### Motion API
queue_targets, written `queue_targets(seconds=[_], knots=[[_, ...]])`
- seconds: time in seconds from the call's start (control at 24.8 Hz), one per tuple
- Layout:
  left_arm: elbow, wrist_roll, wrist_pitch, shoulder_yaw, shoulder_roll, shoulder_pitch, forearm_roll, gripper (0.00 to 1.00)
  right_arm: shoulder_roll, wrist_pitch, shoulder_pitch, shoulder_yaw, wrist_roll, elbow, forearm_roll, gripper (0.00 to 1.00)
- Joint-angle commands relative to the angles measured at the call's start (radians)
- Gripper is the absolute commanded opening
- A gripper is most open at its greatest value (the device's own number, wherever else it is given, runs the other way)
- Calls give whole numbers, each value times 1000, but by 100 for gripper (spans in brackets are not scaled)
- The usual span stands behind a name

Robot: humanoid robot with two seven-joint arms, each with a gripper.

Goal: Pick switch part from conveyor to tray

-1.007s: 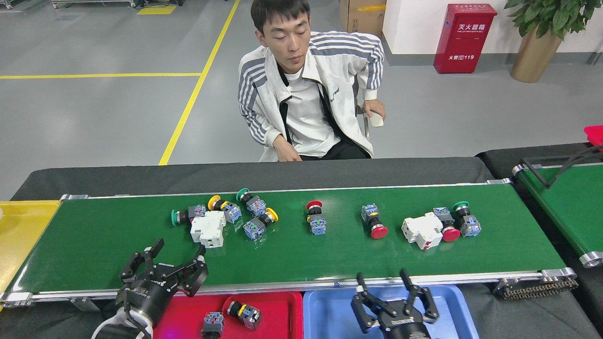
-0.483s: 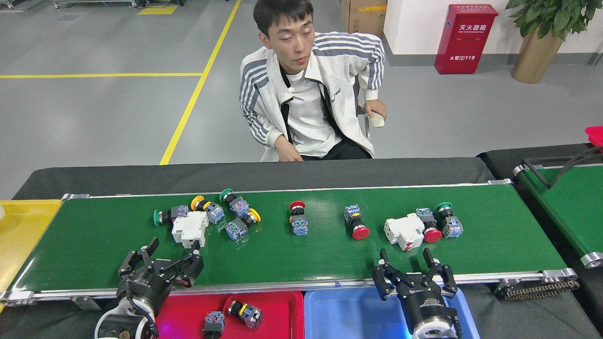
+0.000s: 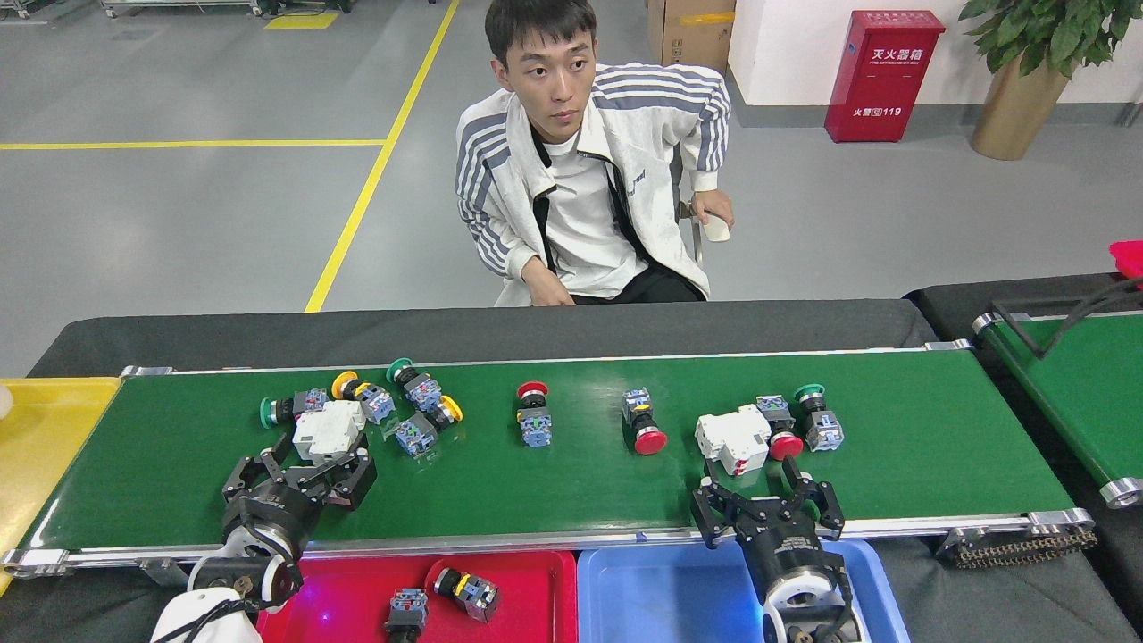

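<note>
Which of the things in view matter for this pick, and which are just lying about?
Job:
conveyor
switch parts
red tray
blue tray
left hand
right hand

Lying about:
yellow tray
second belt
fire cabinet
plant
seated person

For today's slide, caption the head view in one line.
Both open end effectors, left and right, reach over the conveyor toward white switch parts.

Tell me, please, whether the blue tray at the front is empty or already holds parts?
Empty as far as visible: the blue tray shows only bare blue floor, though the right hand and its arm hide part of it.
</note>
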Motion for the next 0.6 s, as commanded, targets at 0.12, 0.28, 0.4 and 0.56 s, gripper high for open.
queue_targets(seconds=[0.12, 0.28, 0.4, 0.56], knots=[[-20, 124, -14, 5, 9, 7, 49, 4, 17, 29, -70, 10, -1, 59, 2, 78], [-138, 125, -74, 6, 16, 73, 60, 4, 11, 26, -82, 23, -1, 66, 1, 28], [-293, 121, -127, 5, 29, 165, 58, 6, 11, 15, -82, 24, -1, 64, -10, 6], [-414, 117, -149, 5, 30, 244, 57, 6, 12, 4, -82, 23, -5, 52, -12, 2]])
